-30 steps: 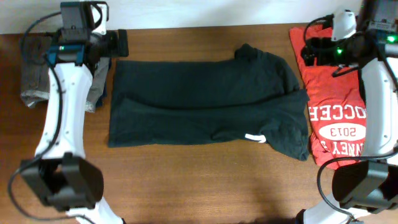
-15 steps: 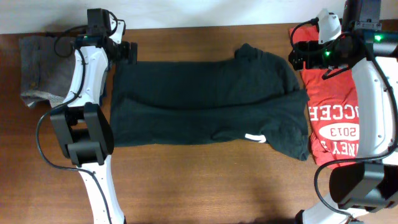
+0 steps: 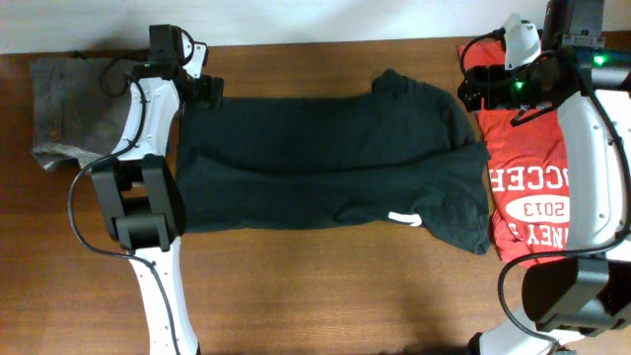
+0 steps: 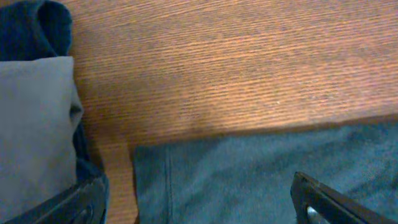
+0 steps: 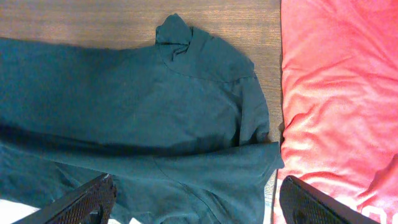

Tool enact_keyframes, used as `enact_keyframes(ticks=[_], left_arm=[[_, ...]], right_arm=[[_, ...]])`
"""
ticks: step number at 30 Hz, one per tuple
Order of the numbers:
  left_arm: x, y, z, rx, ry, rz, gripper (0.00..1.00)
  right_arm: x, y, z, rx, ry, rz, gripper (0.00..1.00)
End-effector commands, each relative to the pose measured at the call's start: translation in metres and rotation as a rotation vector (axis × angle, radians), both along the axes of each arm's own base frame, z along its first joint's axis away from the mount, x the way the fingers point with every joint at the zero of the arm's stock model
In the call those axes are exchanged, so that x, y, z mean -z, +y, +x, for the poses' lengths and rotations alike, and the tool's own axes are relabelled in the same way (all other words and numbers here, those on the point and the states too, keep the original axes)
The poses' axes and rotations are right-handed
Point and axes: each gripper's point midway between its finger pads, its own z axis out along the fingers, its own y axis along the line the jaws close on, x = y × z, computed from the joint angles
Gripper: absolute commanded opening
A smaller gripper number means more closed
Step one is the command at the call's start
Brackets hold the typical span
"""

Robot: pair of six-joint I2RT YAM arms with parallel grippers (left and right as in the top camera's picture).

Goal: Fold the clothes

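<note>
The black T-shirt (image 3: pixel 325 163) lies folded lengthwise across the table's middle, with a bit of white showing at its lower right. The red white-printed T-shirt (image 3: pixel 527 187) lies flat at the right. My left gripper (image 3: pixel 207 89) is open and empty over the black shirt's top left corner (image 4: pixel 249 174); its fingers (image 4: pixel 323 202) straddle that corner. My right gripper (image 3: pixel 471 89) is open and empty above the black shirt's sleeve (image 5: pixel 205 56), beside the red shirt (image 5: pixel 336 93). The right gripper's fingers (image 5: pixel 87 202) span the shirt's right edge.
A grey garment (image 3: pixel 64 108) lies at the far left of the wooden table (image 3: pixel 325 286); it shows in the left wrist view (image 4: pixel 34 124) with a dark blue cloth (image 4: pixel 34 25) beside it. Bare wood (image 4: pixel 217 62) lies beyond the black shirt's top edge.
My left gripper has moved right, from above the grey garment to the black shirt's top left corner. My right gripper shifted slightly left, then stayed. The clothes have not moved.
</note>
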Motion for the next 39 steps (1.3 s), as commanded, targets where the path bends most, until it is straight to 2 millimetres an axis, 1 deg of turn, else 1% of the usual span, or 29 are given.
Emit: enact_keyframes(ticks=[1,6,9,13,18,19,22,24,26,28,31,32,33,34,36,39], left_arm=[[0.005,-0.001,0.005,0.023,-0.009,-0.004,0.95],[0.014,0.0,0.008,0.018,-0.011,0.006,0.93],[0.021,0.0,0.009,0.018,-0.006,0.005,0.9],[0.039,0.004,0.007,0.006,0.021,0.025,0.89],[0.051,0.007,0.005,-0.002,0.043,0.039,0.89],[0.051,0.007,0.005,-0.002,0.043,0.039,0.84],[0.051,0.008,0.006,-0.005,0.036,0.044,0.82],[0.05,0.009,0.009,-0.007,0.024,0.049,0.72],[0.051,0.009,0.011,-0.007,0.018,0.049,0.7],[0.061,0.009,0.009,-0.006,0.031,0.048,0.67],[0.078,0.006,0.005,-0.002,0.063,0.047,0.67],[0.088,0.005,0.002,0.0,0.082,0.046,0.63],[0.092,0.005,0.0,0.001,0.09,0.046,0.6],[0.095,0.005,0.0,0.0,0.096,0.045,0.54],[0.096,0.005,-0.001,-0.013,0.1,0.039,0.42],[0.096,0.005,-0.003,-0.019,0.106,0.035,0.22]], right_arm=[[-0.002,0.004,0.002,-0.016,-0.007,-0.013,0.89],[-0.001,0.004,0.003,-0.016,-0.004,-0.012,0.88],[0.001,0.003,0.003,-0.016,-0.001,-0.012,0.88],[0.003,0.003,0.004,-0.016,0.005,-0.011,0.88],[0.003,0.004,0.004,-0.018,0.004,-0.008,0.88],[0.003,0.004,0.004,-0.018,0.004,-0.008,0.88],[0.003,0.004,0.004,-0.018,0.004,-0.008,0.88],[0.003,0.004,0.004,-0.018,0.003,-0.008,0.88],[0.003,0.005,0.004,-0.02,0.003,-0.004,0.87],[0.003,0.005,0.004,-0.02,0.003,-0.004,0.87],[0.003,0.005,0.004,-0.021,0.003,-0.002,0.87],[0.003,0.005,0.004,-0.021,0.003,-0.002,0.87],[0.003,0.005,0.004,-0.021,0.003,-0.002,0.87],[0.003,0.005,0.004,-0.021,0.003,-0.002,0.87],[0.003,0.005,0.004,-0.021,0.003,-0.002,0.87],[0.002,0.005,0.005,-0.021,-0.003,-0.003,0.86]])
